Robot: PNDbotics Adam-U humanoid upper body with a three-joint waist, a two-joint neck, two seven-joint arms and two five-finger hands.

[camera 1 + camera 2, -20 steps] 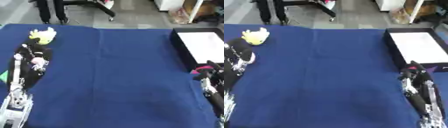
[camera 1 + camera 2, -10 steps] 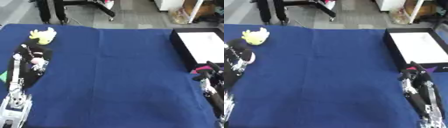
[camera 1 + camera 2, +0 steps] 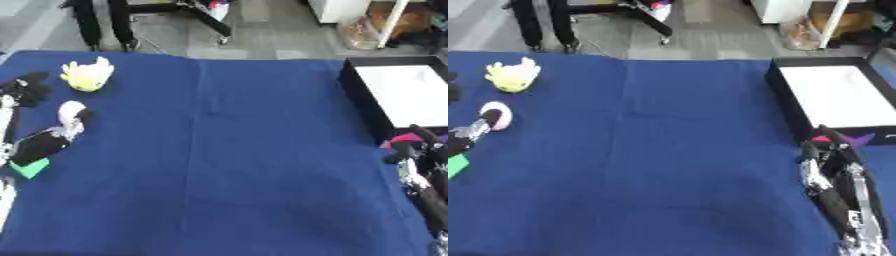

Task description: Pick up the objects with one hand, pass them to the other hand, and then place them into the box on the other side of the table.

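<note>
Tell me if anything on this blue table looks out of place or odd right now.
Nothing stands out. The yellow plush toy lies on the blue cloth at far left, a pink-white object sits by the left hand, and the box stands square at far right, near the right hand.

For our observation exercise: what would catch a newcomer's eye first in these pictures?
Probably the fluffy yellow soft toy, bright against the dark blue tablecloth at the far left. Next, the black box with a white floor at the far right edge. The robot's left hand lies by a small pink-and-white round object; its right hand rests near the box.
</note>
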